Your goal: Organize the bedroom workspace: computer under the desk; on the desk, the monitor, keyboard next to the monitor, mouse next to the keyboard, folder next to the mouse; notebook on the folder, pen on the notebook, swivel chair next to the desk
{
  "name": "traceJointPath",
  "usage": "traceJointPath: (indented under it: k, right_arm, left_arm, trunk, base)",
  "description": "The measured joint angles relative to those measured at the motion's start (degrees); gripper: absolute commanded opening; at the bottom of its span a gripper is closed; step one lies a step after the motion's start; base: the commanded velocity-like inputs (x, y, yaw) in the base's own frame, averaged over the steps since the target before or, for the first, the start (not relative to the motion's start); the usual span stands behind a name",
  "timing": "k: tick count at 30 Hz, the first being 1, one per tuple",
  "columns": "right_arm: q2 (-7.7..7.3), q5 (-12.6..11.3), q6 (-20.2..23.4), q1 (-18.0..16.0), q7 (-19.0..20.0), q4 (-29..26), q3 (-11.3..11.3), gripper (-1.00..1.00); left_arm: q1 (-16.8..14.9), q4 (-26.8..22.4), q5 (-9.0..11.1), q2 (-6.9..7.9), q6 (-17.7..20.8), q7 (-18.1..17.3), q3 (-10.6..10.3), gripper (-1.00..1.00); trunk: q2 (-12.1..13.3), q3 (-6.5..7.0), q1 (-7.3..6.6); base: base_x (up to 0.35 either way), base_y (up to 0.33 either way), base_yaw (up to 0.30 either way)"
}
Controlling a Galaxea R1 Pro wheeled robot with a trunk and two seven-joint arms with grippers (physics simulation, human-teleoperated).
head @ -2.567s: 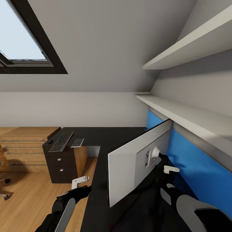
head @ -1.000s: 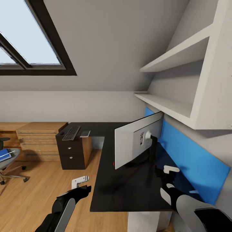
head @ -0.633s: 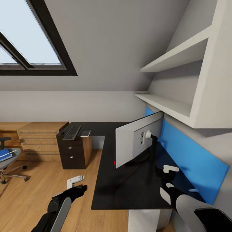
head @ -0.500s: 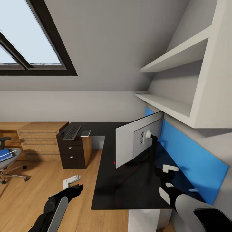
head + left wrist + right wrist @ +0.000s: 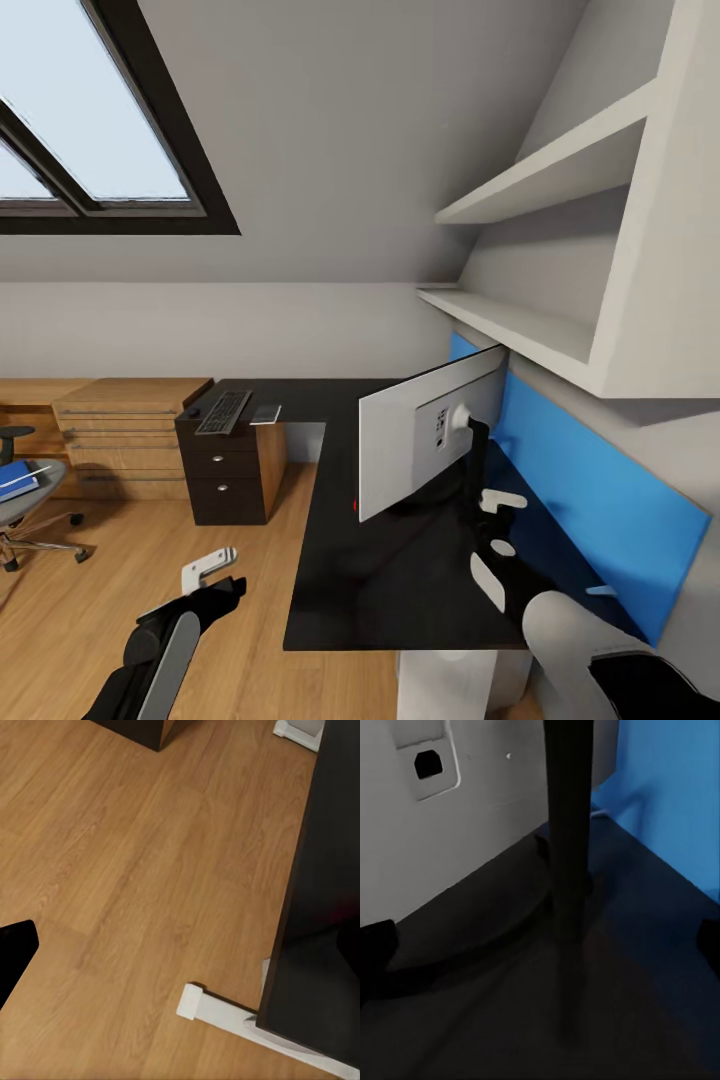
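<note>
The monitor (image 5: 425, 440) stands on the black desk (image 5: 390, 590) with its grey back toward me. My right gripper (image 5: 498, 523) is open just behind its base. Its black fingertips (image 5: 375, 941) flank the thin stem (image 5: 566, 855) without touching it. My left gripper (image 5: 207, 568) hangs open over the wooden floor beside the desk edge (image 5: 330, 870). Far off, the keyboard (image 5: 222, 411), the mouse (image 5: 191, 411) and the grey notebook (image 5: 265, 413) lie on the drawer end. The blue folder (image 5: 14, 479) rests on the swivel chair (image 5: 25, 505) at the left edge. The computer is out of view.
A light wooden dresser (image 5: 120, 430) stands left of the black drawer unit (image 5: 222, 480). White shelves (image 5: 540, 335) overhang the desk above a blue wall panel (image 5: 600, 500). A white desk foot (image 5: 225, 1014) lies on the open wooden floor (image 5: 135, 870).
The camera backed away from the desk at first, then held still. My right gripper has moved forward toward the monitor stem. My left arm has dropped lower and further left.
</note>
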Motion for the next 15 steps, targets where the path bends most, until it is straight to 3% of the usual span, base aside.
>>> traceJointPath:
  k: [3, 5, 7, 10, 12, 13, 15]
  right_arm:
    - [0.03, 0.05, 3.61, 2.37, 0.05, -6.23, -0.07, 1.00]
    - [-0.01, 0.18, 8.58, 6.77, -0.14, -15.69, -0.06, 1.00]
    - [-0.07, 0.28, 15.97, 14.33, -1.71, -30.40, 0.13, 1.00]
    - [0.07, 0.12, 21.44, 21.15, -5.86, -42.45, 0.47, 1.00]
    - [0.15, 0.11, 22.96, 23.02, -7.57, -45.75, 0.70, 1.00]
    - [0.26, 0.13, 24.81, 25.29, -9.95, -49.76, 2.69, 1.00]
    - [0.25, 0.16, 25.08, 25.67, -10.42, -50.45, 3.53, 1.00]
  left_arm:
    - [0.01, 0.15, 0.00, -0.04, -0.04, 0.00, 0.00, 1.00]
    - [0.01, 0.27, -0.05, -0.06, -0.19, 0.00, 0.01, 1.00]
    - [0.02, 0.34, -0.07, -0.07, -0.44, 0.00, -0.03, 1.00]
    - [0.04, 0.38, -0.09, -0.07, -0.55, 0.00, 0.00, 1.00]
    - [0.04, 0.39, -0.09, -0.08, -0.57, 0.00, -0.03, 1.00]
    - [0.04, 0.40, -0.09, -0.08, -0.60, -0.04, -0.06, 1.00]
    - [0.02, 0.38, -0.09, -0.08, -0.60, -0.08, -0.07, 1.00]
  trunk:
    - [0.00, 0.00, 0.00]
    - [0.00, 0.00, 0.00]
    - [-0.01, -0.01, -0.01]
    - [0.00, 0.00, -0.01]
    - [0.00, 0.00, 0.00]
    - [0.00, 0.00, -0.01]
    - [0.01, 0.00, 0.00]
  base:
    - [0.000, 0.000, 0.000]
    - [0.000, 0.000, 0.000]
    - [0.000, 0.000, 0.000]
    - [0.000, 0.000, 0.000]
    - [0.000, 0.000, 0.000]
    - [0.000, 0.000, 0.000]
    - [0.000, 0.016, 0.000]
